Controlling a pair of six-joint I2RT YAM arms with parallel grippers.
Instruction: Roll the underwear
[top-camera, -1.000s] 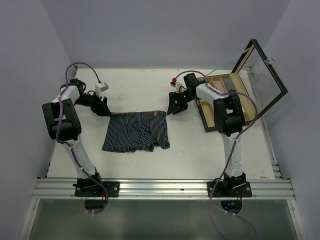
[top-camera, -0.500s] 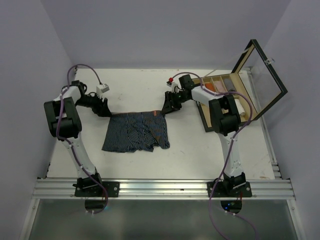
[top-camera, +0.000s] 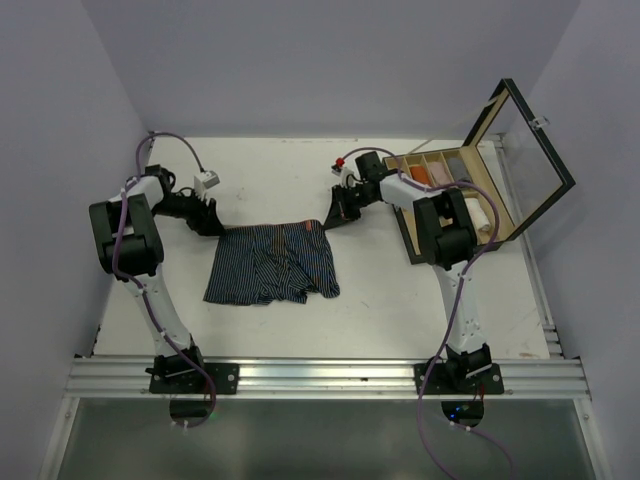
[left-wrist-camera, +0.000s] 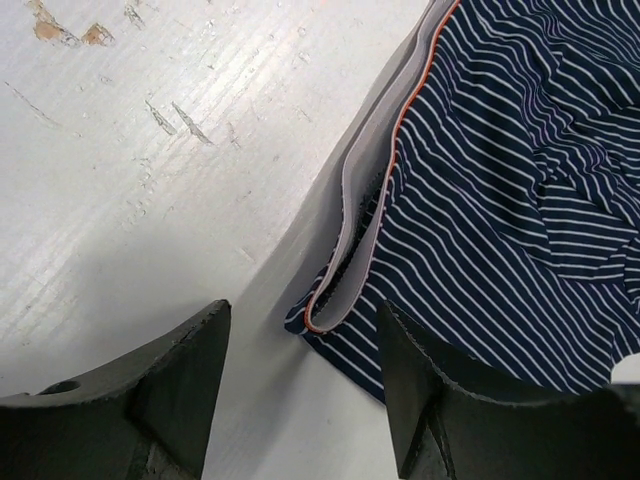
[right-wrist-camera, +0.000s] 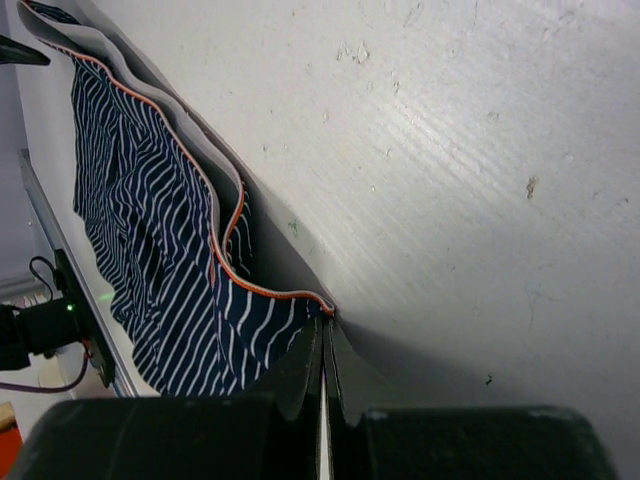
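Navy underwear flat on scuffed white table between lilac walls; left pincer spread; right pincer pinching its waistband.

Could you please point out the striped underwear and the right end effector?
navy striped underwear (top-camera: 272, 265), top view, cloth's middle.
right end effector (right-wrist-camera: 324, 335), right wrist view, between shut fingertips.

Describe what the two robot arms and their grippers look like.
Both the left arm and right arm have slim white links, chunky black joints and black base plates. A purple cable loops along each. The left gripper and right gripper are black with matte wedge-shaped fingers. A small white box sits on the left wrist.
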